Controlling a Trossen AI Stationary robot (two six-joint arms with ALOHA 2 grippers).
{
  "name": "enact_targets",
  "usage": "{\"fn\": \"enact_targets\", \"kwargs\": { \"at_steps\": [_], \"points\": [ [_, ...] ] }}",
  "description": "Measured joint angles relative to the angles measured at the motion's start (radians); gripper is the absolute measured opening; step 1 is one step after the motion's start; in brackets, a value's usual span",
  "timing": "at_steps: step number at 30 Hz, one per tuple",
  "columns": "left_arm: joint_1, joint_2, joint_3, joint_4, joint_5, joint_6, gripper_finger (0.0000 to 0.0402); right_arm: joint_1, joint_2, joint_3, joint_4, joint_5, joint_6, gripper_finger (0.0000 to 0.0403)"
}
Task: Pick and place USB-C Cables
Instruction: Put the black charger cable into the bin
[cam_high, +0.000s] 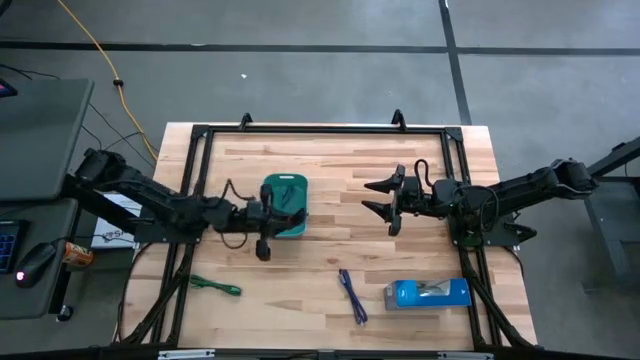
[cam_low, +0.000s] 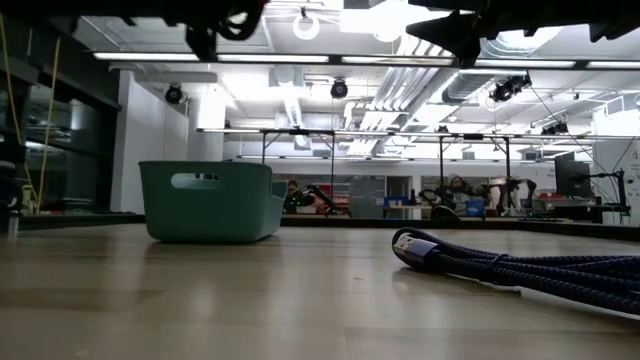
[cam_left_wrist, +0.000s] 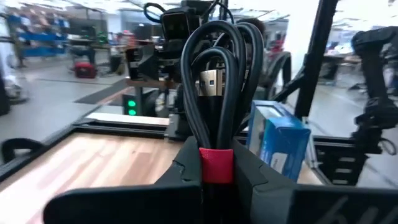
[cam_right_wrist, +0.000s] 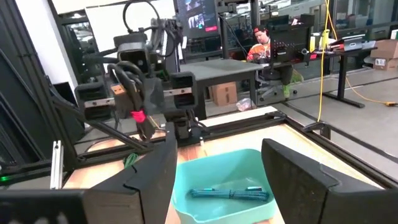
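My left gripper (cam_high: 272, 212) is over the near left part of the teal tray (cam_high: 297, 228), shut on a black coiled cable bundle (cam_left_wrist: 214, 74) with a red band. A light blue cable (cam_right_wrist: 230, 194) lies on the tray's floor. On the bare table lie a green cable (cam_high: 215, 287) at the near left and a dark blue-purple cable (cam_high: 352, 296) near the front middle. My right gripper (cam_high: 378, 200) hangs open to the right of the tray, facing it, with nothing between its fingers. My left gripper pinches the black bundle at its red band (cam_left_wrist: 216, 165) between the two fingers. The fingers come level from the table's left. The loops and a metal plug (cam_left_wrist: 211, 81) stand out past the fingertips. The bundle (cam_right_wrist: 127, 84) is lifted clear, above the tray.
A bright blue box (cam_high: 428, 293) lies at the near right. A black frame (cam_high: 320, 130) runs round the tabletop. There is bare wood between the tray and the near cables. In the low view the dark blue-purple cable (cam_low: 500, 262) lies close in front, the tray (cam_low: 210, 200) farther back.
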Motion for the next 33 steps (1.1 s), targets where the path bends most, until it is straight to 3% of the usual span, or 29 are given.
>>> {"fn": "enact_targets", "kwargs": {
  "at_steps": [5,27,33],
  "points": [
    [0.077,0.047,0.000,0.029,0.068,-0.045,0.0008,0.000,0.053,0.000,0.048,0.002,-0.019,0.0227],
    [0.097,0.049,-0.001,0.027,0.042,-0.040,0.0008,0.000,0.080,0.000,0.068,0.006,-0.035,0.0227],
    [0.097,0.048,-0.001,-0.055,-0.081,-0.059,0.0008,0.000,0.080,0.000,0.067,0.006,-0.035,0.0227]
  ]
}}
